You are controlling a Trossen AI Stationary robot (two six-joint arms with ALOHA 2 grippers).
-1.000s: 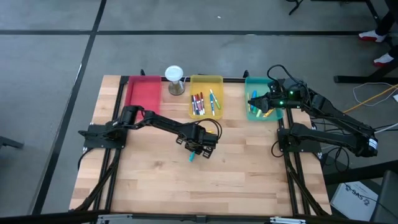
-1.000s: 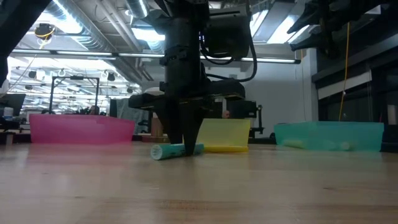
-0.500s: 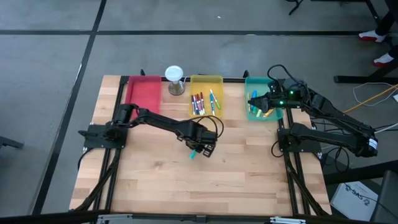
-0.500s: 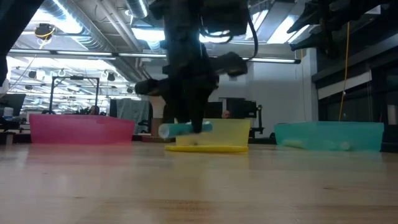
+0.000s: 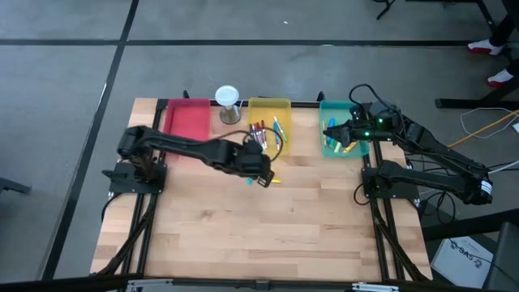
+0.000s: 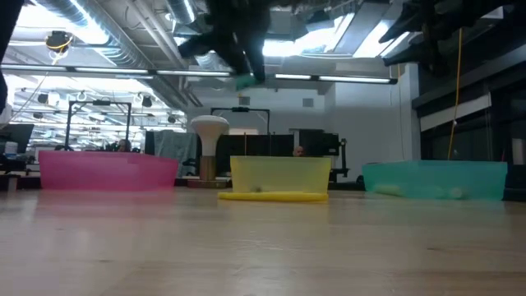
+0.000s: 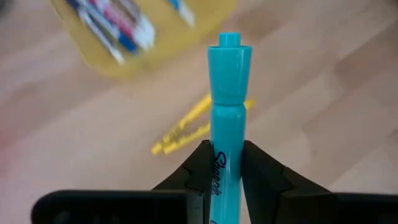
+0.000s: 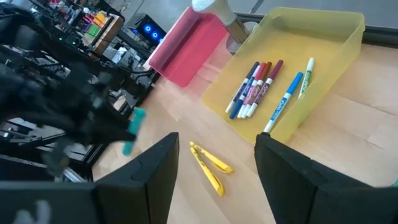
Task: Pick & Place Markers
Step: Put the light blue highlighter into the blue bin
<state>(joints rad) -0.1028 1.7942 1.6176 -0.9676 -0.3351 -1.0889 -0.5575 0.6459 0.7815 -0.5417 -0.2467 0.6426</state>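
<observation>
Currently the teal marker is hanging above the table, clamped between the left gripper fingers near the yellow tray. Two yellow markers are lying on the wood beside that tray. Right gripper is hovering over the teal tray, fingers spread and holding nothing.

- I see a teal marker with black writing
- two yellow markers on my light wood table
- red tray, yellow tray, teal tray

Two markers on table before middle tray.
</observation>
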